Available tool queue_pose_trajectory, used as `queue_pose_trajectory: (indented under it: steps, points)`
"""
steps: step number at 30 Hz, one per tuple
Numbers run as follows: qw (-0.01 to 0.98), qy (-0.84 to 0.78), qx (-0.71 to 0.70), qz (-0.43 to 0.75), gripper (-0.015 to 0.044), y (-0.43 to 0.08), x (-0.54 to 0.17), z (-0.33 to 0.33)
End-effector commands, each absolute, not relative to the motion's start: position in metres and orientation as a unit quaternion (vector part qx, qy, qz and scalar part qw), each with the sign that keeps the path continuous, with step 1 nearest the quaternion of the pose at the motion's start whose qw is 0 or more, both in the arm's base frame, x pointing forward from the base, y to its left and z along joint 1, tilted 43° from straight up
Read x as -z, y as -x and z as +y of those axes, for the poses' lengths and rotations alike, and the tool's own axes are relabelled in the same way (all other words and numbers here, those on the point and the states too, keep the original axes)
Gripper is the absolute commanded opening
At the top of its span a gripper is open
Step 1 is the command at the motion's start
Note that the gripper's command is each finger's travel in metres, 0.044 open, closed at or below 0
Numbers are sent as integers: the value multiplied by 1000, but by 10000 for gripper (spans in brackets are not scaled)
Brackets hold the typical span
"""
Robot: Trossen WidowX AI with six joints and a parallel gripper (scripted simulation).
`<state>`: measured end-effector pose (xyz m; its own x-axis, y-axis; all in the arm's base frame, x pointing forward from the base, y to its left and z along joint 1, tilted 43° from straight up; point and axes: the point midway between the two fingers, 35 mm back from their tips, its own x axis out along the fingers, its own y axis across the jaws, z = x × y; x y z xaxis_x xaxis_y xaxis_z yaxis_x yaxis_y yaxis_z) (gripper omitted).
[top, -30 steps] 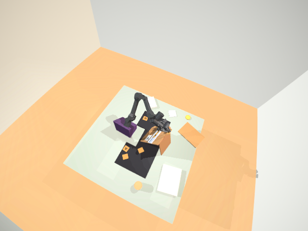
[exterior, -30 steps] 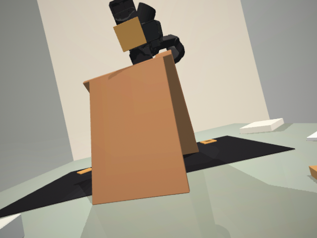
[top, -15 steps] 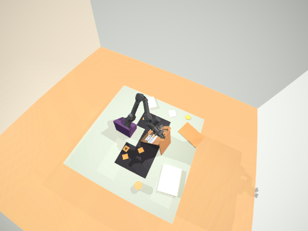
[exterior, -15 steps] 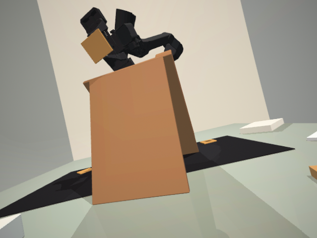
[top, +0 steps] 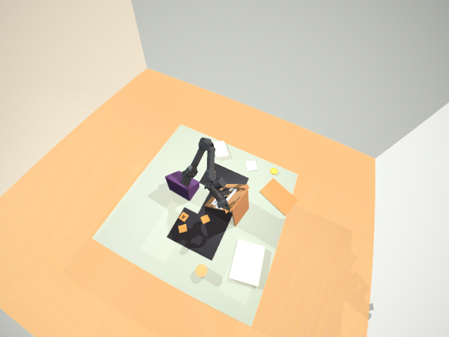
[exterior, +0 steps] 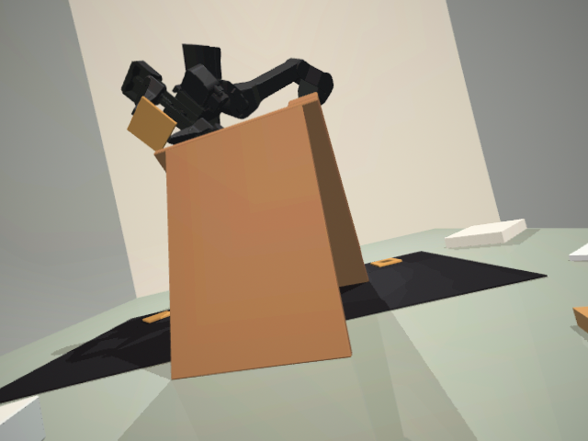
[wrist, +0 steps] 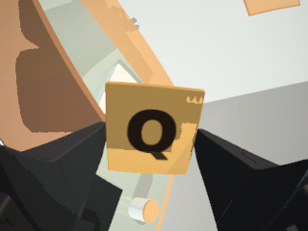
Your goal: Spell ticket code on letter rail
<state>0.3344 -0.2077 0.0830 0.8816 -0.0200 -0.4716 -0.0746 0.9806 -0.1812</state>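
Observation:
My gripper (wrist: 152, 133) is shut on a square orange tile (wrist: 115, 108) (exterior: 152, 124) marked Q. It holds the tile above the left end of the board (exterior: 251, 237) (top: 242, 208), as seen in the exterior view. The board stands tilted like an easel. White strips show on its sloping face in the top view, partly behind the arm; no printing or rail letters can be read. Three tiles (top: 184, 216) (top: 182, 228) (top: 205, 219) lie on the near black mat (top: 206, 248). Another tile (exterior: 378, 264) lies on the far mat (exterior: 441, 279).
A purple block (top: 181, 187) is at the arm's base. A large white box (top: 247, 262) and a round-topped cup (top: 200, 270) (wrist: 142, 210) stand nearer. An orange panel (top: 278, 196), a yellow round thing (top: 273, 170) and two white slabs (top: 221, 149) (top: 251, 166) lie beyond the board.

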Motion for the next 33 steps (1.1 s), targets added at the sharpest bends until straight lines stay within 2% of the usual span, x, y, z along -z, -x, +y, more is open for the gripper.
queue_pose_trajectory:
  steps: [1,26,33]
  points:
    - [965,36,-10,258,0,-318,-59,-209]
    - [885,-367,39,282,0,-216,46,-170]
    - [876,-391,43,280,0,-211,49,-166]
